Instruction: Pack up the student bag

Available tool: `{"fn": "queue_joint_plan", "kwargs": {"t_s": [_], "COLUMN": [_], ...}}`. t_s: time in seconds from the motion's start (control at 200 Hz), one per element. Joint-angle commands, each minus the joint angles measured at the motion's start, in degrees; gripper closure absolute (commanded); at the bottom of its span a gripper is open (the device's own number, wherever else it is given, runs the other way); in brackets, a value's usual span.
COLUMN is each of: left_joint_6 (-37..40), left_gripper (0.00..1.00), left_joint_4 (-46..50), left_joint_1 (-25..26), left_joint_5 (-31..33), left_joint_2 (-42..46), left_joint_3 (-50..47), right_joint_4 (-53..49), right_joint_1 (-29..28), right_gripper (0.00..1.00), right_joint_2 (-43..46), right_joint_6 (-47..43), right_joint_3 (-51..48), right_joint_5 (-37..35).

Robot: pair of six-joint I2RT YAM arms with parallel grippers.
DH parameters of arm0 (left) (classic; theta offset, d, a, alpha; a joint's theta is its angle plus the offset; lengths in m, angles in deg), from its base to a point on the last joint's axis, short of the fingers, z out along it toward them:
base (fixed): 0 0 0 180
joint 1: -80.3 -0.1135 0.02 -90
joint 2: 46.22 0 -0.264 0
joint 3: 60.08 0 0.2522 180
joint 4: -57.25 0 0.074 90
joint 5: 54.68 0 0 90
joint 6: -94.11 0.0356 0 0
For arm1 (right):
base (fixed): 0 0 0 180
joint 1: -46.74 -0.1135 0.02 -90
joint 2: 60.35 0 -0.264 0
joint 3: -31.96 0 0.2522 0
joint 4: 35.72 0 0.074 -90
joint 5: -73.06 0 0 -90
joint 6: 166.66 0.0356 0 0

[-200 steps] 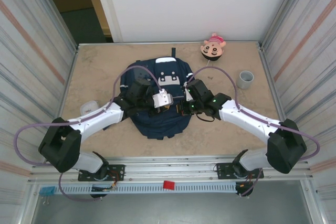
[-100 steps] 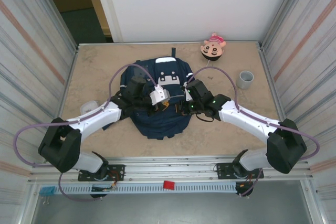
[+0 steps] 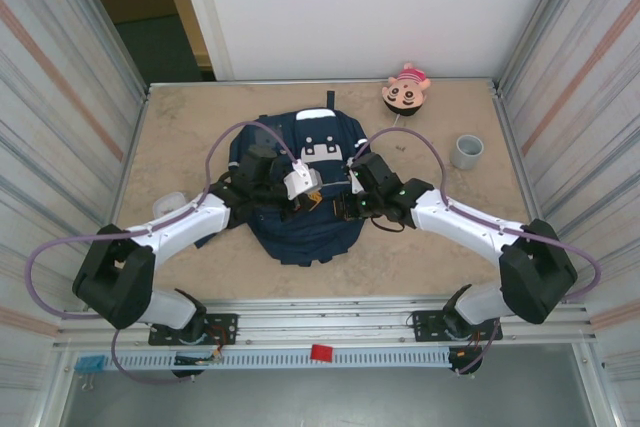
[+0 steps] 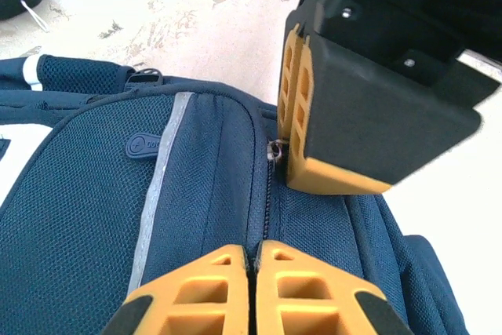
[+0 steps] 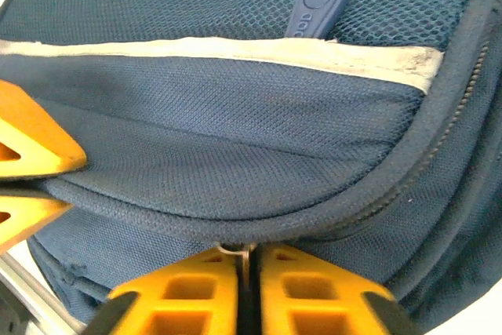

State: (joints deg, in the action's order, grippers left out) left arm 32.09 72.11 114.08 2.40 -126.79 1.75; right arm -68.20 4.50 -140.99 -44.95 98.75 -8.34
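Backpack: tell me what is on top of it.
The left gripper pinches a fold of the backpack; the right gripper pinches the zipper pull. The fabric beneath them is covered.

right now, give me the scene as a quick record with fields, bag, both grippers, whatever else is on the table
bag: student bag, lying flat mid-table
left gripper: shut, pinching student bag fabric beside the zipper line
right gripper: shut on zipper pull
gripper spacing: close together along the same zipper
far right of table: toy head near the back edge, grey cup
left of bag: small translucent container
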Motion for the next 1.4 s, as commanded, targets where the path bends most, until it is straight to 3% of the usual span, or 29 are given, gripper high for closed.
{"fn": "queue_joint_plan", "kwargs": {"t_s": [0.0,0.276,0.456,0.561,0.641,0.767,1.032,1.207,1.253,1.323,1.393], "left_joint_6": [-0.4,3.2,4.9,2.3,-1.9,-4.4,-4.3,-2.2,-1.6,-0.5,0.7], "left_gripper": [1.0,1.0,1.0,0.72,0.48,0.38,0.37,0.43,0.5,0.77,0.95], "left_joint_4": [-1.9,3.5,7.3,9.1,10.3,7.0,4.3,5.0,5.2,5.6,5.7], "left_joint_1": [-0.8,-4.2,-4.8,-4.1,-0.3,6.7,7.5,7.9,8.0,8.0,7.6], "left_joint_5": [-0.4,1.4,1.6,-0.5,-0.1,10.9,12.3,10.2,10.5,11.7,12.3], "left_joint_2": [3.7,7.3,9.5,11.0,11.6,10.0,0.2,-4.8,-5.5,-5.7,-5.1], "left_joint_3": [0.1,-1.9,-2.6,-1.6,0.7,1.4,6.9,9.3,9.4,8.9,7.7], "right_joint_4": [-1.9,-5.8,-4.8,-3.5,-3.7,-4.0,-3.1,-2.2,-2.3,-2.6,-3.3], "right_joint_1": [0.9,10.1,10.4,8.6,7.1,6.1,5.1,4.8,4.9,5.5,6.8], "right_gripper": [0.99,1.0,1.0,1.0,1.0,1.0,1.0,1.0,1.0,1.0,1.0], "right_joint_2": [0.5,8.0,7.7,6.8,6.1,5.7,6.4,7.0,7.3,7.5,7.4], "right_joint_6": [-0.9,-2.0,-6.6,-8.2,-9.1,-9.6,-9.3,-9.3,-9.3,-9.4,-9.5], "right_joint_3": [1.8,-2.3,-1.7,-1.2,-0.1,0.3,0.2,-0.2,-0.4,-0.8,-1.3], "right_joint_5": [-2.7,-2.0,3.9,6.2,6.8,6.8,8.1,9.1,9.4,9.9,11.1]}}
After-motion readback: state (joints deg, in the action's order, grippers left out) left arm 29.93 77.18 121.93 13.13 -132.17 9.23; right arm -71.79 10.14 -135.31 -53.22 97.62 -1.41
